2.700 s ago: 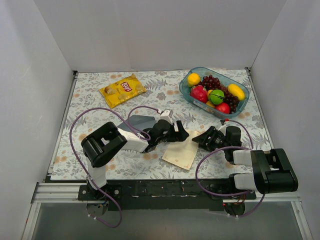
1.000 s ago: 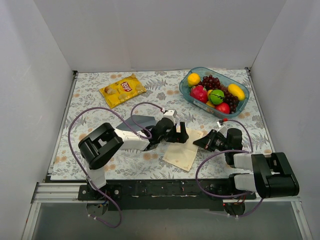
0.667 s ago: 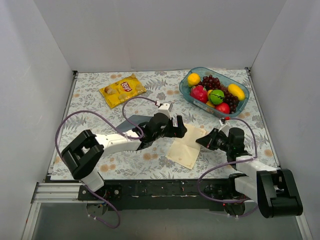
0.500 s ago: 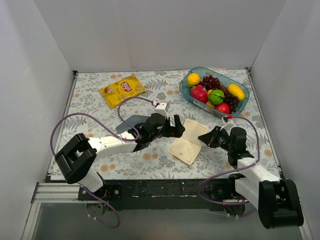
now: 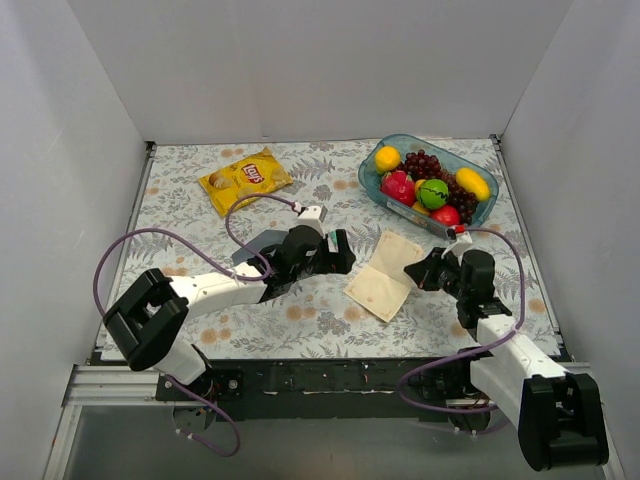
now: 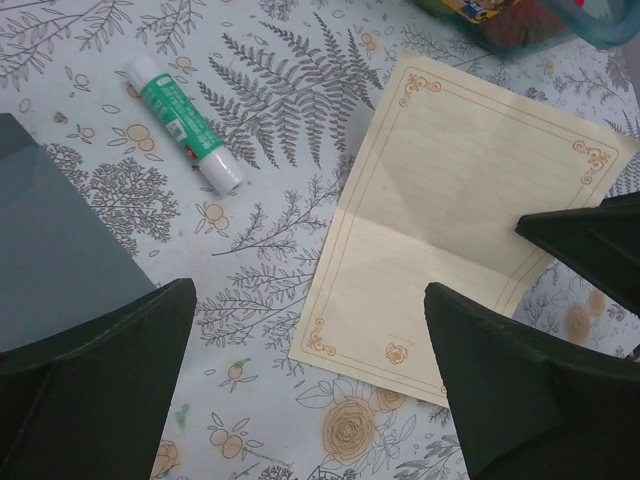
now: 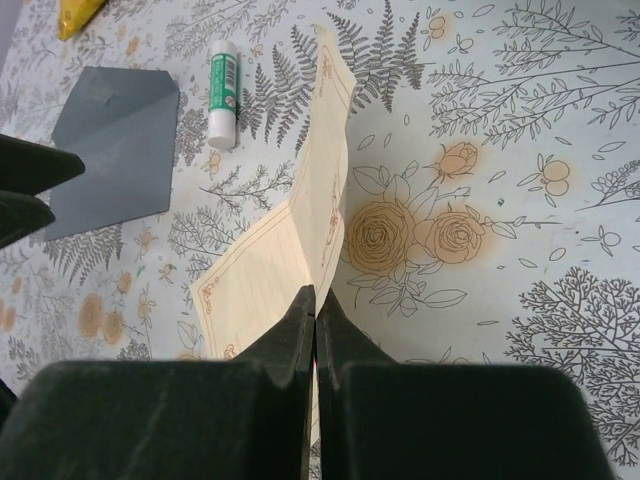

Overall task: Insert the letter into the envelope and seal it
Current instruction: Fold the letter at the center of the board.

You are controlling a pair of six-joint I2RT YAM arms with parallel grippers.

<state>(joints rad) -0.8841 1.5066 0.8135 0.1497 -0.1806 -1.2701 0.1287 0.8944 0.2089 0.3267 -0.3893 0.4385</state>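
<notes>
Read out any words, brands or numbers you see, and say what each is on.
"Lay's": red logo on the yellow crisp bag.
Green-and-white glue stick: label print too small to read.
Cream paper letter: ruled lines and corner ornaments, no words.

Bright, even light from above; shadows on the table (image 5: 180, 200) faint and soft-edged; all three views sharp; white walls (image 5: 300, 70) evenly lit.
</notes>
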